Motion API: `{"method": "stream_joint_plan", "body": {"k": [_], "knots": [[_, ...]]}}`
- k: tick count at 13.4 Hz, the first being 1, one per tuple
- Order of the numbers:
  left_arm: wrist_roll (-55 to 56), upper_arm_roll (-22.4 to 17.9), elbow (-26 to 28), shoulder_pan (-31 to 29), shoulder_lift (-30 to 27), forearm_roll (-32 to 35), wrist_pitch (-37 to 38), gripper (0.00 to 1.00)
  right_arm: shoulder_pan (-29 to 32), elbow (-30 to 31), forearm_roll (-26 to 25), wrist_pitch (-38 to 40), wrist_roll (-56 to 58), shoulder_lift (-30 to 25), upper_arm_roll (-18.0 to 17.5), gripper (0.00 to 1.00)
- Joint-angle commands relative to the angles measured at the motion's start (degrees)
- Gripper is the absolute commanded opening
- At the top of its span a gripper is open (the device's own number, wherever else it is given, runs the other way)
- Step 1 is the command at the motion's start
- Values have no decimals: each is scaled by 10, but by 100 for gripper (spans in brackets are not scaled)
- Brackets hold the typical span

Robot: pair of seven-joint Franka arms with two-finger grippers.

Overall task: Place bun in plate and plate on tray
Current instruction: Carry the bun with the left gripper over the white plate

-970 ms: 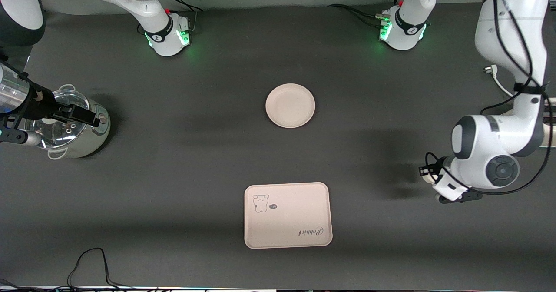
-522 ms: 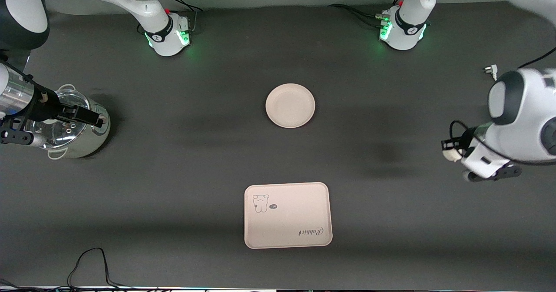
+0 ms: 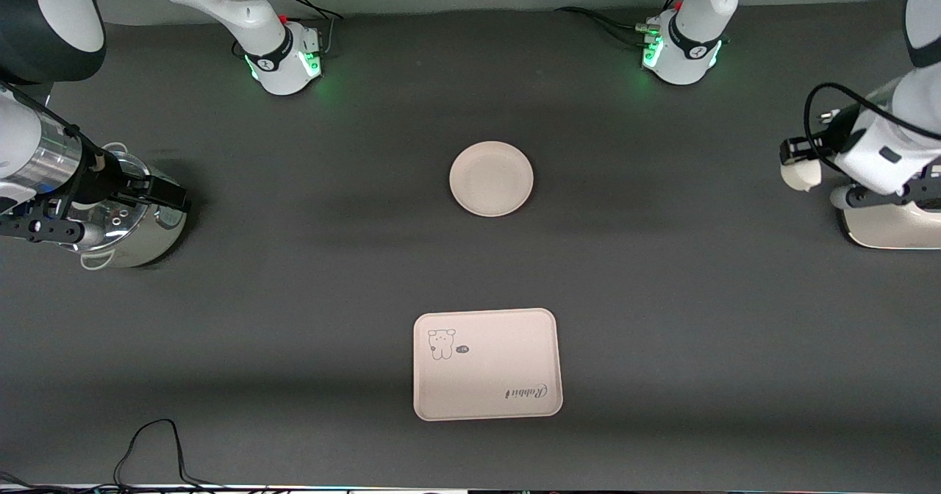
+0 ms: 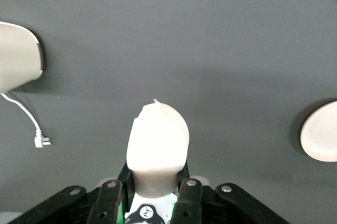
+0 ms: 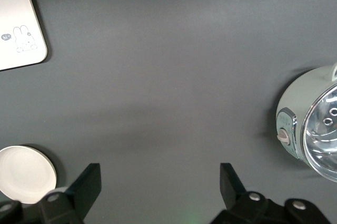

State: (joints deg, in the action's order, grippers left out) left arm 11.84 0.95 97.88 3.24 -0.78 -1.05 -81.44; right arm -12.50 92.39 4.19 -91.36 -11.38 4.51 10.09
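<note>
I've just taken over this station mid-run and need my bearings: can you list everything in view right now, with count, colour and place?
bun: one, off-white, held in the left gripper, up in the air at the left arm's end of the table.
plate: one, cream-beige, round, mid-table, bare.
tray: one, cream-beige, rectangular, with an animal drawing and "Rabbit" lettering, nearer to the front camera than the plate.
pot: one, pale green with a glass lid, at the right arm's end of the table.
white appliance: one, at the left arm's end, partly out of frame.
left gripper: fingers shut on the bun.
right gripper: fingers open, over the pot.
</note>
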Motion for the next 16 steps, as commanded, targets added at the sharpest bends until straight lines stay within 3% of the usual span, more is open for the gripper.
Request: {"method": "stream_joint_plan", "body": {"k": [1, 5, 10, 16], "knots": [[77, 11, 45, 32, -22, -31, -14, 36, -5, 14, 0, -9, -10, -12, 4, 100], [260, 85, 70, 94, 2, -61, -115, 37, -4, 15, -2, -8, -10, -12, 4, 100], [422, 208, 71, 120, 102, -61, -258, 38, -4, 16, -3, -12, -9, -11, 4, 100], [470, 220, 72, 187, 213, -55, -393, 38, -6, 16, -29, -19, -7, -6, 3, 100]]}}
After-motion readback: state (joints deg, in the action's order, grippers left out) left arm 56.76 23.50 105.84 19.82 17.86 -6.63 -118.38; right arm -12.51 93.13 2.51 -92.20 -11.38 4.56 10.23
